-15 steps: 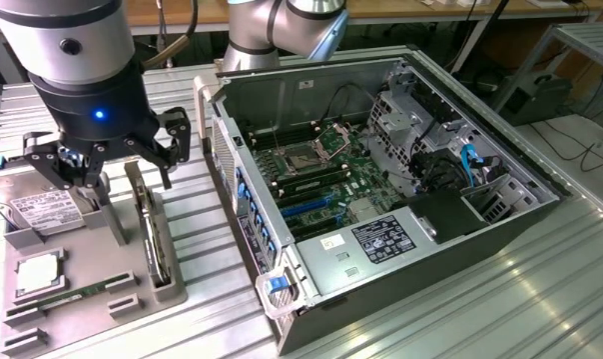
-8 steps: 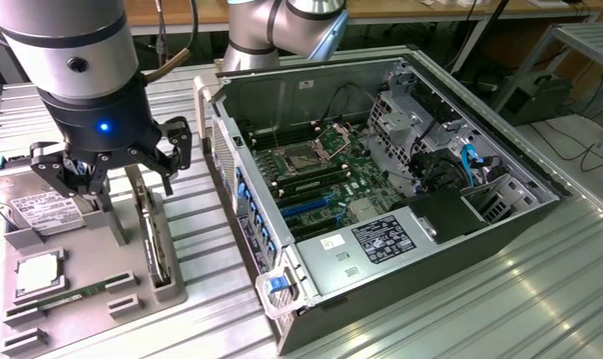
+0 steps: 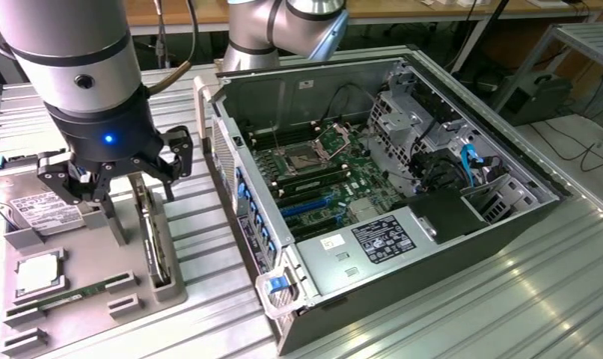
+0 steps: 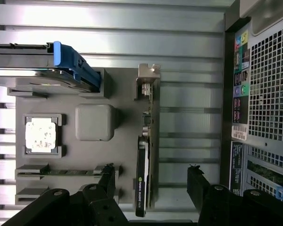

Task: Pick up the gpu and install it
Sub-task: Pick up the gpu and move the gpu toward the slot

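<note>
Claw (image 3: pixel 127 196) released, jaws wide, pointing straight down over upright gpu (image 4: pixel 142 186) in grey fixture (image 4: pixel 85 155)

A robotics lab: slatted aluminium bench (image 3: pixel 541 299), open computer case (image 3: pixel 281 97), wooden desks (image 3: pixel 421 9) behind.

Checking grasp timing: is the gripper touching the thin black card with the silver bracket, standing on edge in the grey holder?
Apart. The wrist view shows the open gripper straddling the gpu, with a clear gap on each side.
</note>
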Motion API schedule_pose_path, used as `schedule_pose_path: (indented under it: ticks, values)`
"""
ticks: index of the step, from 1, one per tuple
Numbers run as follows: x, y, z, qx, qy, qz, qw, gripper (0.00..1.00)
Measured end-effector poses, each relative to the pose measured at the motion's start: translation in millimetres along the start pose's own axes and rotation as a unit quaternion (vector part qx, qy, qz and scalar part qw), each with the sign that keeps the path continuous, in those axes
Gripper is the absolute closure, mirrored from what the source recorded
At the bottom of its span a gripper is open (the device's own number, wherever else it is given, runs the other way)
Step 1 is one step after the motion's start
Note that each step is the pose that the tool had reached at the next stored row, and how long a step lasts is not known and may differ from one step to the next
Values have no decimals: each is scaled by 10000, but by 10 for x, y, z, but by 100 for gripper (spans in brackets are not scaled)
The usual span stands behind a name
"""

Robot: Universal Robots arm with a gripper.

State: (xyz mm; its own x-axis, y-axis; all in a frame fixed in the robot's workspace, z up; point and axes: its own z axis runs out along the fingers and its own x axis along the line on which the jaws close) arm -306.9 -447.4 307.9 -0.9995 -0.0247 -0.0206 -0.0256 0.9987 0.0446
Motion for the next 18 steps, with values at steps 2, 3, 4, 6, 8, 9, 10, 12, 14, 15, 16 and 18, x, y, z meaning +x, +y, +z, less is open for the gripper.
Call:
schedule_pose_path:
  ticks: [2,3,4,6,8,9,10,12,14,15,16,18]
  values:
    - [0,-1,22,0,0,0,10000,28]
    - [0,-2,38,0,-1,0,10000,28]
    - [1,-3,51,0,-3,0,10000,28]
    - [1,-3,64,0,-4,0,10000,28]
    - [10,-4,85,0,-17,-1,10000,28]
    - [11,-5,104,-1,-18,-1,10000,28]
    - [11,-5,121,-1,-17,-1,10000,28]
    - [12,-7,156,0,-17,-1,10000,28]
    - [13,-9,193,-1,-17,-1,10000,28]
    - [13,-9,211,-1,-17,-1,10000,28]
    - [14,-10,230,-1,-17,-1,10000,28]
    - [14,-12,267,-1,-17,-1,10000,28]
